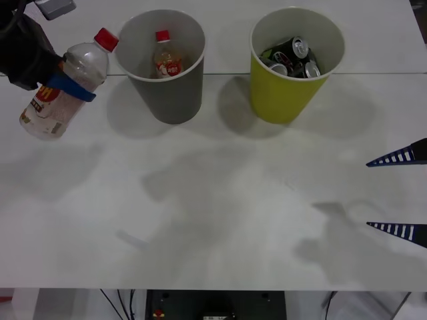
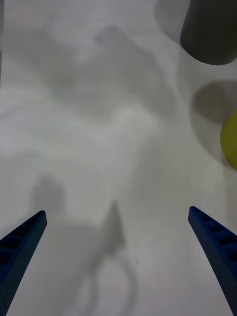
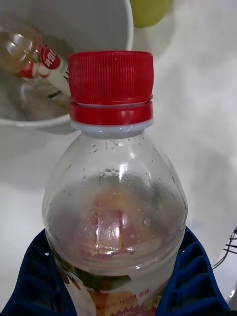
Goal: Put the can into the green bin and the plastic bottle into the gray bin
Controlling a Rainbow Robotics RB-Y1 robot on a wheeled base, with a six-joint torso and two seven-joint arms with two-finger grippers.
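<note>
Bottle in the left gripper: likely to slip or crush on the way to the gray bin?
The plastic bottle looks nearly empty, so probably light. Droplets fog its clear wall, so it may be slick. The left gripper pinches the thin body below the shoulder, which could flex. The gray bin stands close by.

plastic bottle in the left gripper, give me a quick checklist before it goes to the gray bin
1. Grip: left gripper shut on the plastic bottle, fingers around its middle: ok.
2. Cap: red cap on: ok.
3. Position: bottle left of the gray bin, not yet over its opening: not ok.
4. Room in gray bin: one bottle inside, space remains: ok.
5. Green bin: cans inside: ok.
6. Right gripper: open, apart from both bins: ok.
</note>
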